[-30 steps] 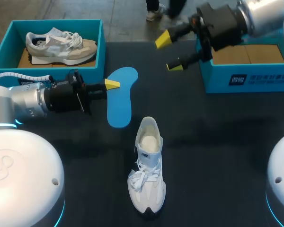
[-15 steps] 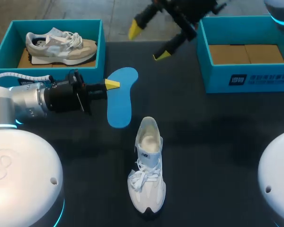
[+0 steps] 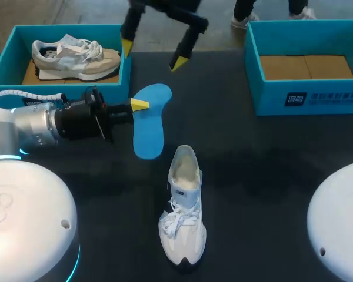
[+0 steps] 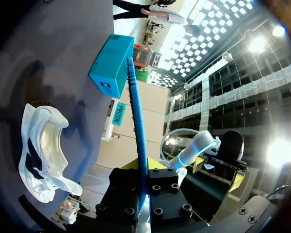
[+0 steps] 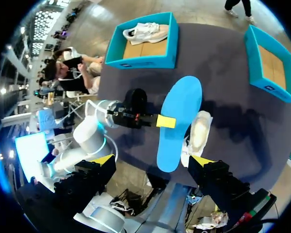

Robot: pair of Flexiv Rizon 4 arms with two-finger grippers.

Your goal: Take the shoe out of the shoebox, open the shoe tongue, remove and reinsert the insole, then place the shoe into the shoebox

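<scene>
The blue insole [image 3: 149, 122] hangs over the table, left of centre, with my left gripper [image 3: 139, 104] shut on its edge. In the left wrist view the insole [image 4: 136, 116] stands edge-on between the shut fingers of the left gripper [image 4: 144, 180]. A white shoe [image 3: 183, 207] lies on the table in front of it, heel toward the insole, its tongue pulled open. My right gripper [image 3: 153, 54] hovers wide open and high above the back of the table, looking down on the insole [image 5: 179, 121] and the shoe [image 5: 199, 132]. An empty teal shoebox [image 3: 306, 94] stands at the back right.
Another teal box [image 3: 125, 64] at the back left holds a grey and beige shoe [image 3: 73, 57]. My left arm [image 3: 41, 126] lies across the table's left side. The arms' white bases fill both near corners.
My right gripper has swung left across the back of the table, from over the right shoebox to above the insole, staying open. The left gripper and insole have not moved.
</scene>
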